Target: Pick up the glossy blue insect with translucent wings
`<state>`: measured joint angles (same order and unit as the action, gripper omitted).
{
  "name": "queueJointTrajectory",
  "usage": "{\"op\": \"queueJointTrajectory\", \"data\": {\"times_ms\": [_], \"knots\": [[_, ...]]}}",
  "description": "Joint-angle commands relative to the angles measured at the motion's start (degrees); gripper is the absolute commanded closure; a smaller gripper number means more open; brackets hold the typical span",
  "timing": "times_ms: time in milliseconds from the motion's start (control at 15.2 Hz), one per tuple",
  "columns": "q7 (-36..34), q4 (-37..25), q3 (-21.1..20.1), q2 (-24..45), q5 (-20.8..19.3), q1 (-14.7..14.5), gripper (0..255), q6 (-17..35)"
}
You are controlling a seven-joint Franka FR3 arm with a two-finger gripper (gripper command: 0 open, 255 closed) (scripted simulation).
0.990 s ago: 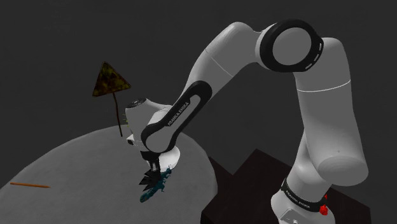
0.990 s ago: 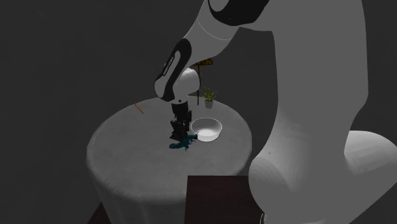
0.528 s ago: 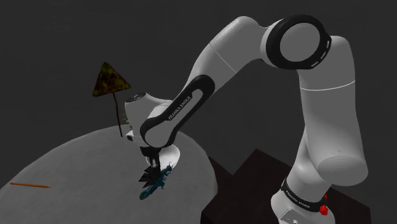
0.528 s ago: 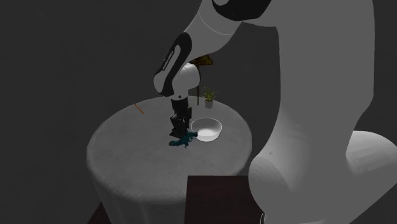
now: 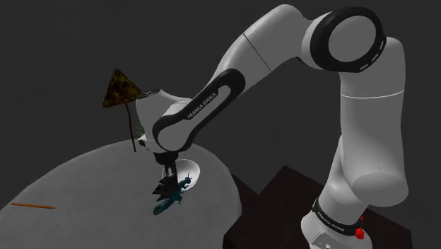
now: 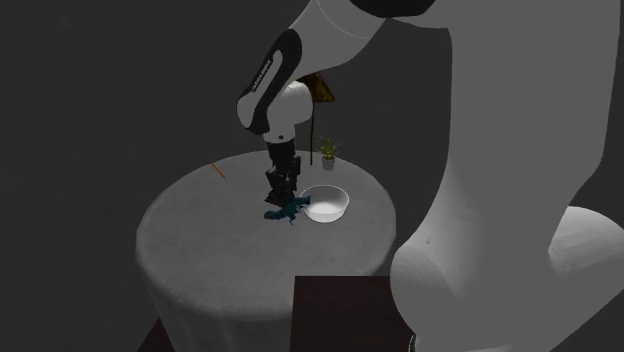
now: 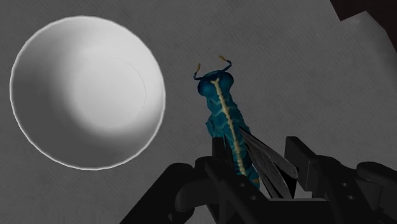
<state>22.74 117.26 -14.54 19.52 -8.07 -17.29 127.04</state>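
The glossy blue insect (image 7: 224, 114) has a pale stripe down its back and translucent wings. My gripper (image 7: 257, 167) is shut on its rear half, and its head and feelers stick out ahead of the fingers. In the shoulder view the gripper (image 5: 167, 187) holds the insect (image 5: 172, 199) a little above the round grey table (image 5: 71, 184), beside the white bowl (image 5: 189, 172). In the second exterior view the insect (image 6: 284, 210) hangs under the gripper (image 6: 280, 197), just left of the bowl (image 6: 327, 203).
The white bowl (image 7: 86, 89) lies close beside the insect. A triangular sign on a stick (image 5: 121, 90) stands at the table's far side, near a small potted plant (image 6: 328, 151). A thin orange stick (image 5: 32, 206) lies far off. The dark stand (image 5: 283, 191) adjoins the table.
The gripper has risen with the insect clasped in it, and the insect has come up off the table. The arm's elbow has lifted too.
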Motion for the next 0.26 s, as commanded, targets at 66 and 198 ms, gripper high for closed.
{"op": "queueJointTrajectory", "data": {"times_ms": [66, 198], "knots": [[0.48, -0.51, -0.21, -1.44, 0.55, 0.21, 255, -1.89], [0.5, -0.53, -0.22, -1.52, 0.58, 0.21, 255, -1.99]]}}
